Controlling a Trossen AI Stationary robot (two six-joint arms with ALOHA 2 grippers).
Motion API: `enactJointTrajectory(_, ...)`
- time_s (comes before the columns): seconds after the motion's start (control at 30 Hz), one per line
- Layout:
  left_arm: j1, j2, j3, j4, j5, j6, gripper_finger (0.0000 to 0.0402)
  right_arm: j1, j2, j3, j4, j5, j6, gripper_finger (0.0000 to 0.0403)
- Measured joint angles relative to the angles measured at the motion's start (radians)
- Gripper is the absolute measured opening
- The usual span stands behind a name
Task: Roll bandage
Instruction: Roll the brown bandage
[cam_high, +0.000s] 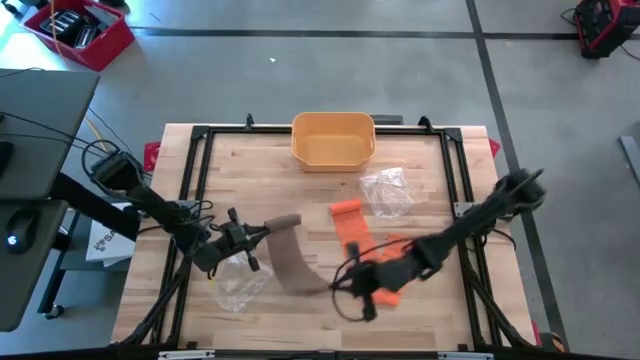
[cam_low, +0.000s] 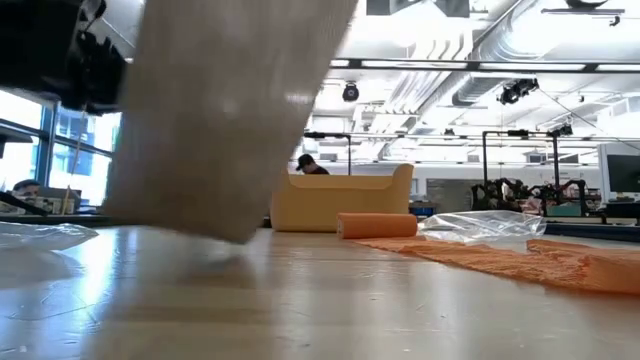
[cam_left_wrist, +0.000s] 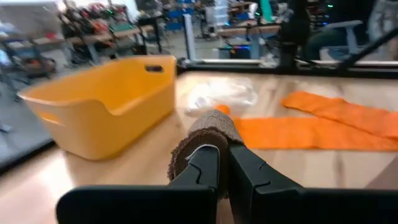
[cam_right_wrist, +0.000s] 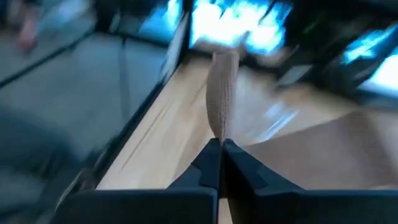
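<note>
- Left gripper (cam_left_wrist: 224, 163): fingers pressed together on one end of the tan bandage (cam_high: 290, 255), where the cloth is bunched into a loose curl; it sits at the front left of the table (cam_high: 250, 150).
- Right gripper (cam_right_wrist: 219, 155): fingers pinched shut on the other end of the same strip, at the front centre.
- Tan bandage: hangs slack between the two grippers, partly lifted off the wood. Judged light, soft and stretchy, with a woven surface that should not slip. Hold it by the ends, across the full width; a corner grip would likely let it twist.
- Orange bandage (cam_high: 360, 240): lies partly unrolled on the table, its far end still in a roll, just beyond the right gripper.
- Yellow bin (cam_high: 333, 140): stands at the back centre; nothing shows inside.
- Clear plastic bag (cam_high: 386, 190): near the bin. A second clear bag (cam_high: 240, 280) lies just beside the left gripper. The contents of both cannot be made out.
</note>
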Motion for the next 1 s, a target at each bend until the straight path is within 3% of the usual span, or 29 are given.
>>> enactJointTrajectory(0.13, -0.004, 0.077, 0.007, -0.014, 0.079, -0.103, 0.0003, -0.001, -0.178, 0.001, 0.023, 0.133, -0.096, 0.0001)
enactJointTrajectory(0.37, -0.02, 0.308, 0.131, -0.012, 0.254, -0.233, 0.0002, -0.068, -0.347, 0.001, 0.064, 0.272, -0.301, 0.0)
enactJointTrajectory(0.47, -0.063, 0.379, 0.196, -0.012, 0.274, -0.264, 0.0002, -0.12, -0.388, 0.001, 0.058, 0.357, -0.37, 0.0)
enactJointTrajectory(0.57, -0.111, 0.414, 0.249, -0.01, 0.274, -0.316, 0.0001, -0.201, -0.416, 0.001, 0.046, 0.369, -0.396, 0.0)
enactJointTrajectory(0.67, -0.158, 0.434, 0.301, 0.012, 0.31, -0.348, 0.0001, -0.31, -0.408, 0.001, -0.012, 0.277, -0.351, 0.0)
enactJointTrajectory(0.83, -0.235, 0.436, 0.387, 0.087, 0.359, -0.325, 0.0001, -0.474, -0.278, 0.001, -0.105, -0.026, -0.171, 0.0)
enactJointTrajectory(1.0, -0.313, 0.437, 0.427, 0.271, 0.218, -0.156, 0.0001, -0.505, -0.028, 0.001, -0.057, -0.184, -0.118, 0.0)
